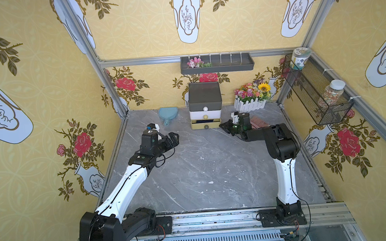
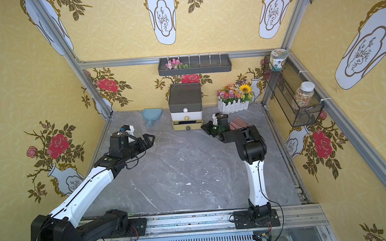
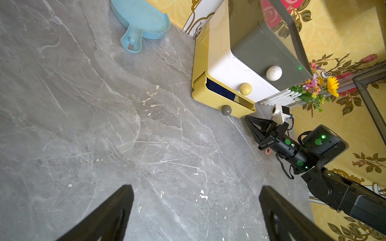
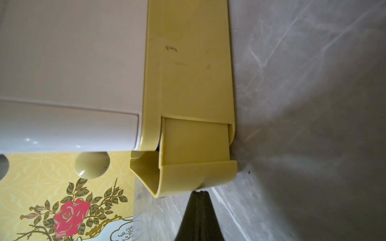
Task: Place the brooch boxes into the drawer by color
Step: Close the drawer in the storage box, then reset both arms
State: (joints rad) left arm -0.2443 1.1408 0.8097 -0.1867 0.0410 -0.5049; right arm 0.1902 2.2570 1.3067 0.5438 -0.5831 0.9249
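Observation:
The drawer chest [image 1: 204, 97] [image 2: 184, 96] stands at the back of the table, with a dark grey, a white and an olive-yellow drawer. The yellow bottom drawer [image 3: 229, 104] [image 4: 196, 175] is pulled out a little. A navy blue brooch box [image 3: 221, 90] shows through its gap. My right gripper [image 1: 222, 125] [image 4: 199, 191] is shut with nothing in it, its tip right at the drawer front's right end. My left gripper [image 1: 176, 138] [image 3: 196, 187] hangs open over bare table, left of the chest. No other brooch boxes are in view.
A light blue dustpan [image 1: 167, 114] lies left of the chest. A white fence planter with flowers [image 1: 252, 96] and a pink comb [image 1: 257, 122] are to its right. A dark grey wall tray [image 1: 217, 63] hangs above. A wire basket [image 1: 316, 90] with jars is on the right wall.

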